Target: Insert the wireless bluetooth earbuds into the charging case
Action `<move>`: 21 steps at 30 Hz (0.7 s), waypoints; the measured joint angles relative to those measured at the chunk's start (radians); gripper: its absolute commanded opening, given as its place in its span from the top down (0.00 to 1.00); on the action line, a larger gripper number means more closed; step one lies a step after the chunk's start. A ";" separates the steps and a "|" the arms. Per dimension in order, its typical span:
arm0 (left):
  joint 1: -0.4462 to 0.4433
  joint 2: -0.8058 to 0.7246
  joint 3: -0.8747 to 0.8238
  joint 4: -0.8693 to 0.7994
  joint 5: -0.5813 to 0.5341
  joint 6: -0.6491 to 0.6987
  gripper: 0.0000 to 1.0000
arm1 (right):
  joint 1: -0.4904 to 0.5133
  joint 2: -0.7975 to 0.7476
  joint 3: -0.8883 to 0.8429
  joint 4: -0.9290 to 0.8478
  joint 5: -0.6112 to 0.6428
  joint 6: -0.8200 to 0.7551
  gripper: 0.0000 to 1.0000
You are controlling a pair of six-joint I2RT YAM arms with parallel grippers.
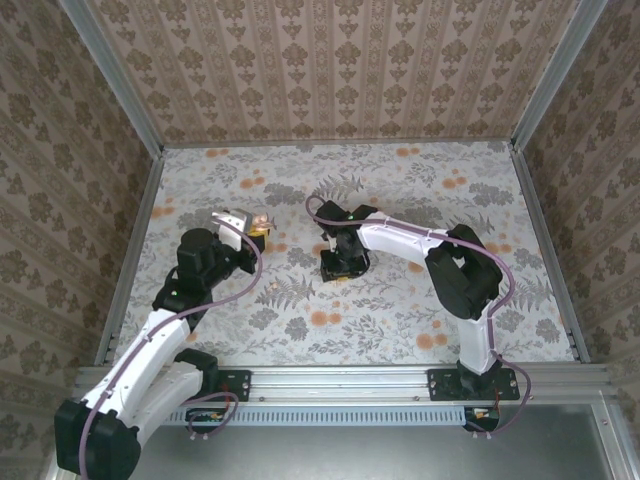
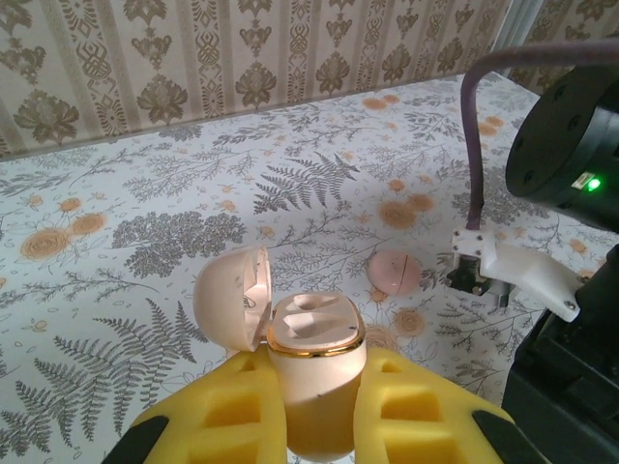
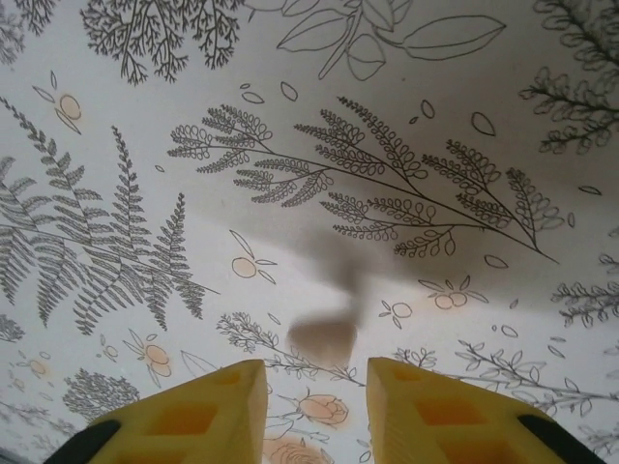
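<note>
The left jaws (image 2: 317,372) are clamped on the lower body of the charging case (image 2: 314,338), 1 yellow finger (image 2: 242,406) pressed to each side. The case stands upright in the grip. Its lid (image 2: 230,295) is swung open to the left, and the gold rim and pale wells face up.

The right jaws (image 3: 311,406) stand partly apart with nothing between them, hanging just above the worktop (image 3: 387,116) and pointing down at it. A blurred brownish patch (image 3: 324,338) lies just ahead of the gap; I cannot tell what it is.

On the worktop beyond the case and to its right lies a small round salmon-pink puck (image 2: 395,272). It is apart from the case and near the white bracket (image 2: 513,275) of the right arm.

From above, the left jaws (image 1: 252,228) and the case are in the left half of the worktop (image 1: 400,320), about midway between its near and far edges. The right jaws (image 1: 343,262) are near its centre, well apart from the left ones. Open patterned surface runs to the far edge, the right edge and the near rail (image 1: 340,378). Wallpapered walls (image 1: 330,70) close in 3 sides.
</note>
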 measured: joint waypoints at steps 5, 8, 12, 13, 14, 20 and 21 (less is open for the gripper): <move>0.001 0.000 -0.001 0.000 -0.003 0.000 1.00 | -0.001 0.000 0.010 -0.032 0.017 -0.001 0.56; 0.002 -0.004 -0.001 0.000 -0.003 0.000 1.00 | -0.001 -0.001 0.011 -0.044 0.027 -0.001 0.56; 0.004 -0.013 -0.001 0.000 -0.003 0.000 1.00 | 0.002 -0.014 0.011 -0.044 0.053 -0.002 0.59; 0.006 -0.013 -0.001 -0.001 -0.003 0.000 1.00 | 0.006 -0.021 0.011 -0.043 0.061 -0.003 0.60; 0.008 -0.013 -0.001 -0.002 -0.003 0.000 1.00 | 0.008 -0.025 0.011 -0.043 0.066 -0.003 0.60; 0.008 -0.033 -0.002 -0.020 -0.005 0.000 1.00 | 0.041 -0.035 0.015 -0.016 0.077 -0.001 0.65; 0.008 -0.040 -0.002 -0.026 -0.008 0.001 1.00 | 0.045 -0.035 0.015 -0.006 0.074 0.008 0.66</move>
